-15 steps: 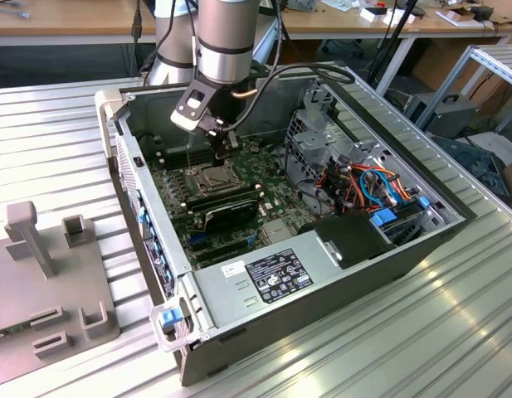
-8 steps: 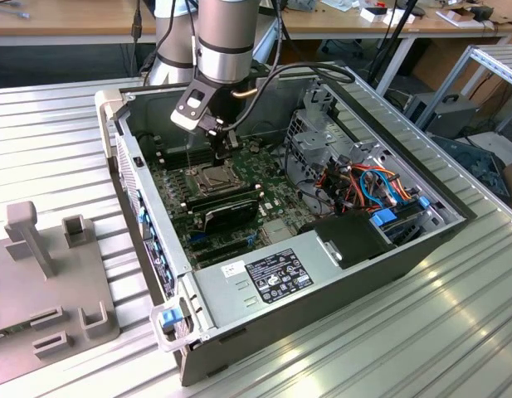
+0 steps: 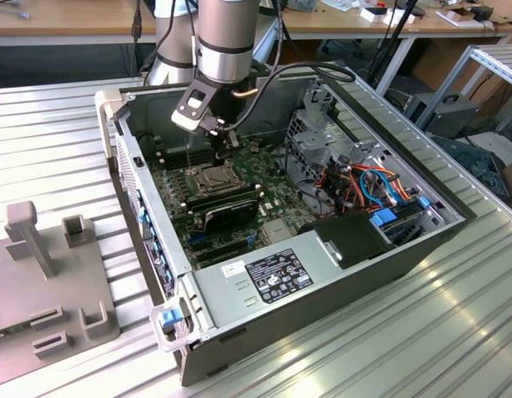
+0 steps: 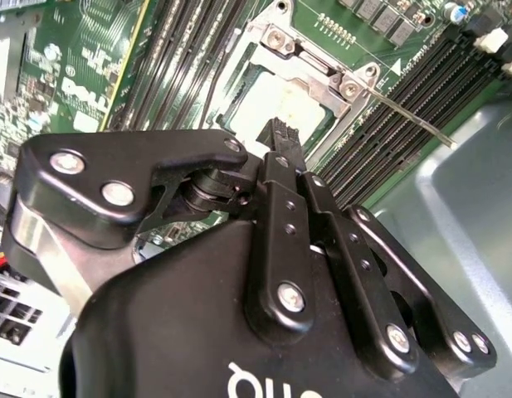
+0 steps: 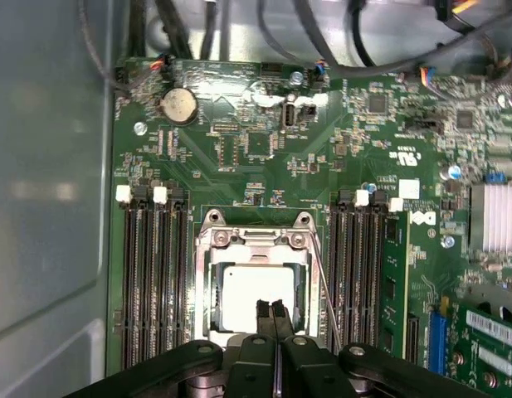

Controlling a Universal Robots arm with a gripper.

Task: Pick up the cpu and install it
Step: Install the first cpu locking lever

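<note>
The cpu (image 5: 243,292) lies flat with its silvery face up inside the dark square socket (image 5: 207,286) on the green motherboard; it also shows as a pale square (image 4: 276,104) in the second wrist view. My gripper (image 5: 273,308) hangs just above the cpu's edge, its two black fingers pressed together with nothing between them. The fingertips (image 4: 278,133) point down at the socket. The socket's metal frame (image 5: 256,240) lies flat and its thin lever (image 5: 322,286) stands open. In the exterior view my gripper (image 3: 221,152) is inside the open computer case, over the socket (image 3: 216,175).
Memory slots (image 5: 152,274) flank the socket on both sides. A black rectangular block (image 3: 231,211) lies nearer the camera than the socket, beside the power supply (image 3: 272,274). A drive cage with coloured cables (image 3: 363,186) fills the exterior view's right. A grey fixture (image 3: 40,274) stands outside the case.
</note>
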